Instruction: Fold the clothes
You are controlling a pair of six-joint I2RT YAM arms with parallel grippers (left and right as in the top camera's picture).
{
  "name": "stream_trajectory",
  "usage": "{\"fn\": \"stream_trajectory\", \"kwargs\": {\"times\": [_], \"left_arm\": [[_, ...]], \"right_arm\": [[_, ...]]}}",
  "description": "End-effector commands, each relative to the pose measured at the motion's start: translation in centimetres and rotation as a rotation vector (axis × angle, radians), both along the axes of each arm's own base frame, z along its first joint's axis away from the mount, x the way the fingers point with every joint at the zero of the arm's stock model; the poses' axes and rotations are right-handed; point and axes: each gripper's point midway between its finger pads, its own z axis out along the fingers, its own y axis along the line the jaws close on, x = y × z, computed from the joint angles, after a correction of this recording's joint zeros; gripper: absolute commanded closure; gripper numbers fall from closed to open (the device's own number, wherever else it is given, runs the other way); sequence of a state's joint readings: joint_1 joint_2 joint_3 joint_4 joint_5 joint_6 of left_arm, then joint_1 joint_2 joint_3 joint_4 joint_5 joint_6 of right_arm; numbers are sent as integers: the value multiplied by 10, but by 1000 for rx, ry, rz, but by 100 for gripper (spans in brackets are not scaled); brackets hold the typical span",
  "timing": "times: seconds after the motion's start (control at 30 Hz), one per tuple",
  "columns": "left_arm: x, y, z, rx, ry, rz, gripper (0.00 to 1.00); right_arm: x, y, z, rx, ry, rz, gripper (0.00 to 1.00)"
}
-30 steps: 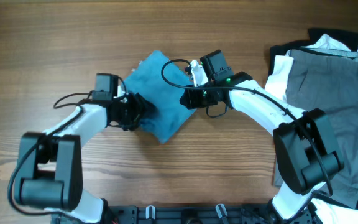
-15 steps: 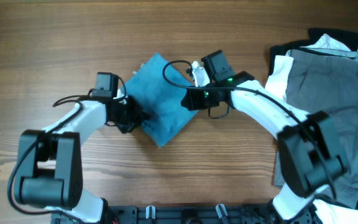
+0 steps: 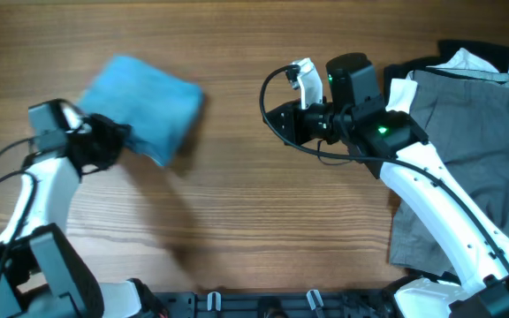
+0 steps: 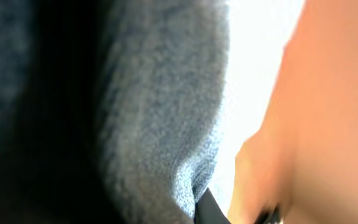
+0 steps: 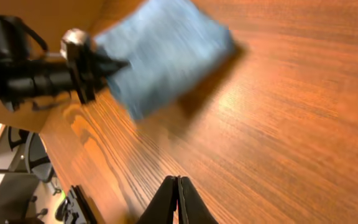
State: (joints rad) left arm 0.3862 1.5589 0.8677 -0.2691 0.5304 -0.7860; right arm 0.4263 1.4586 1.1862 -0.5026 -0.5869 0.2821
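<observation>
The folded blue jeans point(image 3: 148, 104) hang as a compact bundle over the table's left. My left gripper point(image 3: 120, 139) is shut on the bundle's lower left edge. In the left wrist view blurred blue-grey cloth point(image 4: 160, 112) fills the frame right up against the camera. My right gripper point(image 3: 272, 123) hovers at mid-table, well to the right of the bundle, shut with nothing in it. The right wrist view shows its closed fingertips point(image 5: 179, 198) over bare wood, with the jeans point(image 5: 166, 56) and the left gripper point(image 5: 112, 65) farther off.
More clothes are piled at the right edge: grey trousers point(image 3: 471, 141) on top, a white garment point(image 3: 467, 62) and a black one point(image 3: 477, 47) beneath. The wooden table point(image 3: 263, 230) shows between the two arms.
My left gripper closed on the folded jeans and pulled them well to the left. The right gripper stayed shut and rose.
</observation>
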Motion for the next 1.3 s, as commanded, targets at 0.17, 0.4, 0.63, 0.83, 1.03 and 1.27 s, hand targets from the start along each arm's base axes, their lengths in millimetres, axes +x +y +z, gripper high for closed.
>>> {"fn": "stream_trajectory", "kwargs": {"times": [0.17,0.4,0.63,0.83,1.03,1.27], "left_arm": [[49,67,-6,69,-193,107,93],[65,73,-35,81,-163,31,19],[39,94,-24,78,-39,7,0],[22,85,51,67,-131,-147,1],[-10,29,135,258,-236,-367,0],[-80,-48,218,504,-348,-467,1]], "right_arm": [[-18,-6,-14,-51,68,36,95],[-21,-8,-18,-65,88,34,95],[-19,-12,-21,-93,81,15,95],[-12,-23,-8,-132,3,-37,95],[-10,-62,63,-155,-228,-244,95],[-61,-107,159,-50,-515,-380,53]]}}
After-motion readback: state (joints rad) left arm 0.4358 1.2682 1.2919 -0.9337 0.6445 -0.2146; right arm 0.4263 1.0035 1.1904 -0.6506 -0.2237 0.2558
